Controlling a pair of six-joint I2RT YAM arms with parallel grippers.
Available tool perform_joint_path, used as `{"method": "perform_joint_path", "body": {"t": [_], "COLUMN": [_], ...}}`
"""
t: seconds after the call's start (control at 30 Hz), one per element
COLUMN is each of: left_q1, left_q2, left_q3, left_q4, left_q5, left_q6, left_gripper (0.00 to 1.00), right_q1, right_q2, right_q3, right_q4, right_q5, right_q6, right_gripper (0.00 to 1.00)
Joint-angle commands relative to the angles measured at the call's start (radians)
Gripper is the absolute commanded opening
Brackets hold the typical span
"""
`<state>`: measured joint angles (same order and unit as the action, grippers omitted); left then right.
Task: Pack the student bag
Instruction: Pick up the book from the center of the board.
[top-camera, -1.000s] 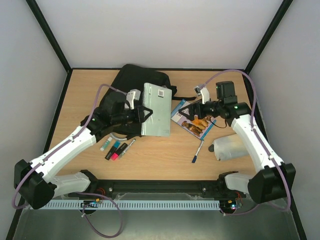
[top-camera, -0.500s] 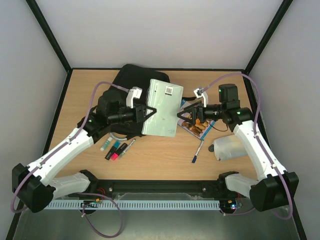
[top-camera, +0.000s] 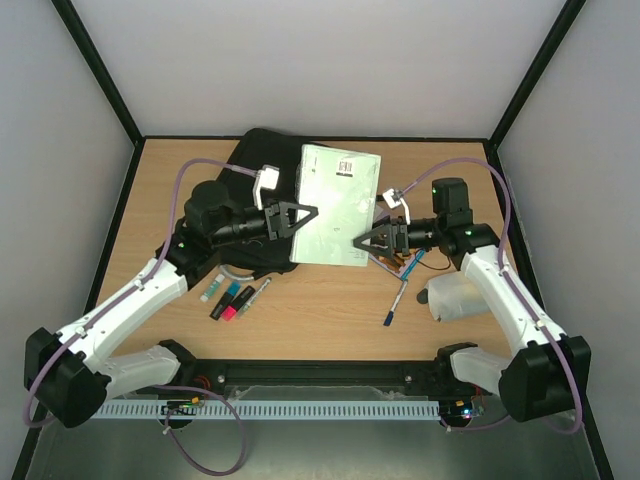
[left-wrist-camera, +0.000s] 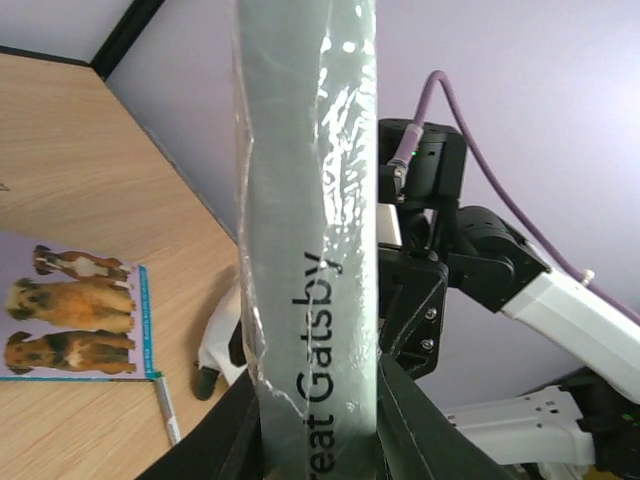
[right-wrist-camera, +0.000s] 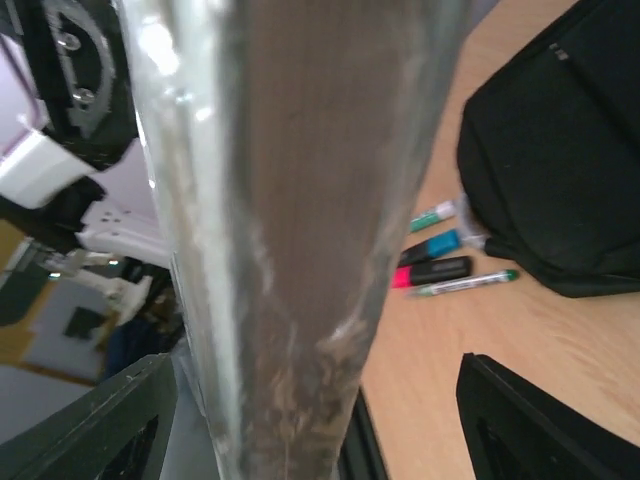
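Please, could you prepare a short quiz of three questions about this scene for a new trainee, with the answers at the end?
1. True or false: the green book is already inside the student bag.
2. Which gripper is shut on the green book? A. left B. right C. neither
3. In the left wrist view, which word can be read whole on the spine of the book?

Key
1. False: the book is held up in the air, outside the student bag.
2. A: the left gripper grips one edge. The right gripper stands open around the opposite edge.
3. Gatsby
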<state>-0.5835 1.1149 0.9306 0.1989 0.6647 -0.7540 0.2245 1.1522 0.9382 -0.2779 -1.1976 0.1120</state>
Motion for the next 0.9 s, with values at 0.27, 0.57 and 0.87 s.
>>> {"method": "perform_joint_path", "body": {"t": [0.27,0.57,0.87], "left_q1": [0.005,0.005,0.015], "left_q2": [0.032,0.036,0.059], "left_q3": [-0.061,-0.095,-0.104], "left_q4": [0.375,0.390,0.264], "left_q5": [0.041,0.012,-0.067], "left_q6": [-0.144,-0.155,-0.092], "left_gripper": [0.03,0.02,0.52], "right_q1": [-0.001,0.000,0.000], "right_q2": [0.043,0.038,0.013], "right_q3": [0.099,0.096,0.093], "right_q4": [-0.067,0.040,0.043], "right_q5": [-0.188,-0.137,-0.118], "right_q6": [-0.028,0.128,0.148], "right_gripper": [0.63,0.42,0.15]}}
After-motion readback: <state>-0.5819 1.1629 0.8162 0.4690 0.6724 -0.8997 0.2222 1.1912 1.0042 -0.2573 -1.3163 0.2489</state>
